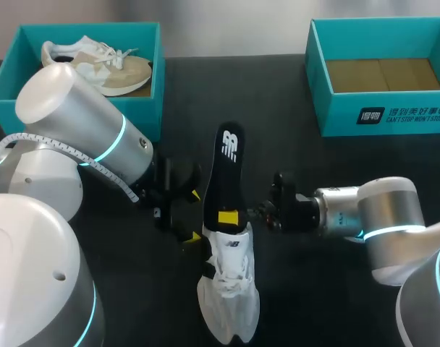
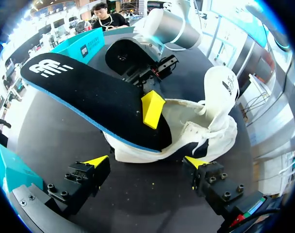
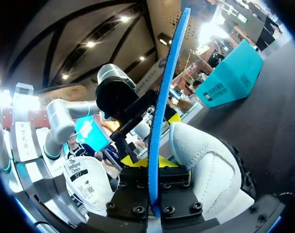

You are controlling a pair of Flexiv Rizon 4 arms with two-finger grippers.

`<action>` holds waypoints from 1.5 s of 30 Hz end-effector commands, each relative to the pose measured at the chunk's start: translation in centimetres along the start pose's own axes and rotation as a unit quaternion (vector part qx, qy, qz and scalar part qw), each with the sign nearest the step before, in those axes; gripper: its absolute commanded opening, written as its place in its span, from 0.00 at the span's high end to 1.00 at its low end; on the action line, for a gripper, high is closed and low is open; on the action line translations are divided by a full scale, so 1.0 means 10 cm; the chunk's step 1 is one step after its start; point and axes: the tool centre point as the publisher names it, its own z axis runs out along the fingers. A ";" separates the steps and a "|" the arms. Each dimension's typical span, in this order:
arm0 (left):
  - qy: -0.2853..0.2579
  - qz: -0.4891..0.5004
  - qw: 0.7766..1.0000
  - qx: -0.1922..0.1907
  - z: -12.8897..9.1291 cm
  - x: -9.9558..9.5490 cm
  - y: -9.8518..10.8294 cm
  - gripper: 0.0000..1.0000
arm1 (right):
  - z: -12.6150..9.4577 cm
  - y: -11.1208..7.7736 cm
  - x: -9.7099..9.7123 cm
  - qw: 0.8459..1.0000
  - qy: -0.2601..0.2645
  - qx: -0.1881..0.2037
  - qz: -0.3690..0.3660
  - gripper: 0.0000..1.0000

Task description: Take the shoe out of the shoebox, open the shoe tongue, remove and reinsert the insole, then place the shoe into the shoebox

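Observation:
A white shoe (image 1: 229, 293) lies on the dark table near its front edge. A black insole (image 1: 224, 170) with a blue underside has one end above the shoe's opening, and the rest sticks out toward the back. My right gripper (image 1: 229, 217) is shut on the insole just outside the shoe, and the right wrist view shows the insole (image 3: 168, 92) edge-on between its jaws (image 3: 155, 167). My left gripper (image 1: 193, 217) stands open beside the shoe's left side, holding nothing. From the left wrist, the insole (image 2: 84, 94) and shoe (image 2: 213, 121) lie just ahead of its spread fingers (image 2: 146, 162).
A teal shoebox (image 1: 3, 90) at the back left holds a beige shoe (image 1: 97, 65). Another teal shoebox (image 1: 383, 119) at the back right shows only its cardboard floor. Bare dark table lies between the boxes and around the shoe.

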 end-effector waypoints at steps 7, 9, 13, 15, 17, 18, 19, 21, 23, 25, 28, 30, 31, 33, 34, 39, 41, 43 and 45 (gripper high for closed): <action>0.000 0.000 1.000 -0.001 -0.01 0.00 0.00 0.00 | -0.02 -0.27 0.00 1.000 -0.005 0.004 0.026 1.00; 0.000 0.000 1.000 -0.001 -0.01 0.00 0.00 0.00 | -0.03 -0.29 0.00 0.999 -0.008 0.007 0.032 1.00; 0.000 0.000 1.000 -0.001 -0.01 0.00 0.00 0.00 | -0.04 -0.35 -0.02 0.999 -0.010 0.010 0.043 1.00; 0.000 0.000 1.000 -0.001 -0.01 0.00 0.00 0.00 | -0.05 -0.37 -0.01 0.999 -0.011 0.010 0.046 1.00; 0.000 0.000 1.000 -0.001 -0.01 0.00 0.00 0.00 | -0.05 -0.39 0.00 0.999 -0.011 0.010 0.048 1.00; 0.000 0.000 1.000 -0.001 -0.01 0.00 0.00 0.00 | -0.05 -0.40 0.01 0.999 -0.010 0.009 0.048 1.00; 0.000 0.000 1.000 -0.001 -0.01 0.00 0.00 0.00 | -0.05 -0.40 0.02 0.999 -0.010 0.009 0.048 1.00; 0.000 0.000 1.000 -0.001 -0.01 0.00 0.00 0.00 | -0.04 -0.39 0.04 0.999 -0.007 0.011 0.045 1.00; 0.000 0.000 1.000 -0.001 -0.01 0.00 0.00 0.00 | -0.03 -0.36 0.05 0.999 -0.006 0.016 0.043 1.00; 0.000 0.000 1.000 -0.001 -0.01 0.00 0.00 0.00 | -0.02 -0.34 0.05 0.999 -0.005 0.020 0.039 0.99; 0.000 0.000 1.000 -0.001 -0.01 0.00 0.00 0.00 | 0.00 -0.31 0.08 0.999 -0.005 0.025 0.030 0.94; 0.000 0.000 1.000 -0.001 -0.01 0.00 0.00 0.00 | 0.01 -0.29 0.10 0.999 -0.005 0.028 0.025 0.95; 0.000 0.000 1.000 -0.001 -0.01 0.00 0.00 0.00 | 0.02 -0.27 0.12 0.999 -0.007 0.031 0.022 0.97; 0.000 0.000 1.000 -0.001 -0.01 0.00 0.00 0.00 | 0.03 -0.26 0.13 0.999 -0.009 0.034 0.018 0.97; 0.000 0.000 1.000 -0.001 -0.01 0.00 0.00 0.00 | 0.03 -0.25 0.14 0.999 -0.010 0.035 0.017 0.95; 0.000 0.000 1.000 -0.001 -0.01 0.00 0.00 0.00 | 0.04 -0.23 0.17 0.999 -0.010 0.039 0.011 0.75; 0.000 0.000 1.000 -0.001 -0.01 0.00 0.00 0.00 | 0.04 -0.21 0.19 0.999 -0.011 0.041 0.008 0.72; 0.000 0.000 1.000 -0.001 -0.01 0.00 0.00 0.00 | 0.04 -0.18 0.21 0.999 -0.013 0.044 0.002 0.70; 0.000 0.000 1.000 -0.001 -0.01 0.00 0.00 0.00 | 0.04 -0.15 0.23 0.999 -0.015 0.048 -0.003 0.69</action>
